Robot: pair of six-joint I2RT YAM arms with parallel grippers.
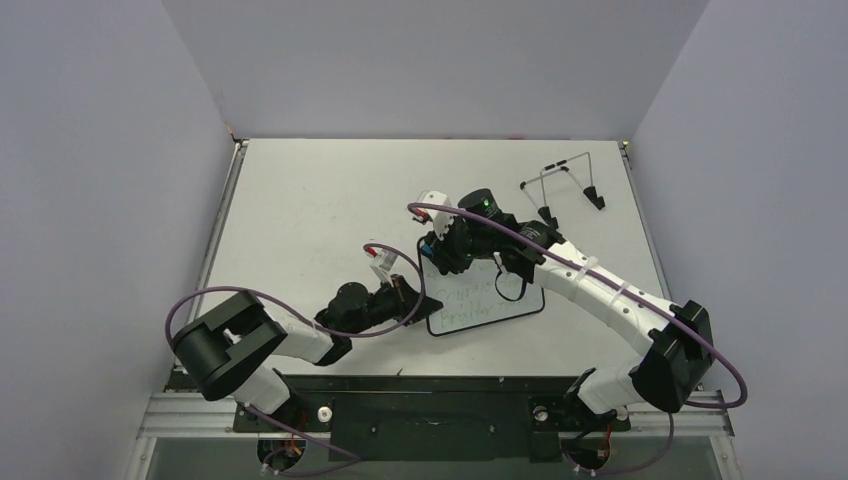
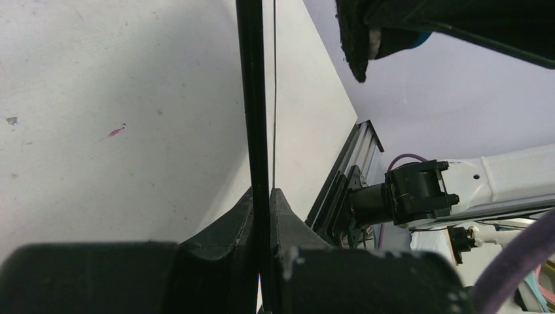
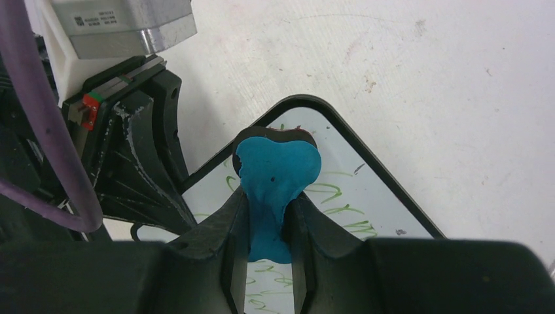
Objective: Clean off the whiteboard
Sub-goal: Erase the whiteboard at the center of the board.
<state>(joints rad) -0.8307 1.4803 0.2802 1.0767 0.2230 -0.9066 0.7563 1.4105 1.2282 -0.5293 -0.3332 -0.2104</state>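
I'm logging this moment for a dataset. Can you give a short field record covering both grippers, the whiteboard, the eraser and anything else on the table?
left gripper: shut on the whiteboard rim
right gripper: shut on the blue eraser, at the board's corner
whiteboard: held up by the left gripper, green writing not yet erased
other: wire stand, far right of table

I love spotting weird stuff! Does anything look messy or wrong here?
Nothing is spilled or broken. The wire stand sits empty at the far right, apart from the whiteboard. The table has a few smudges.
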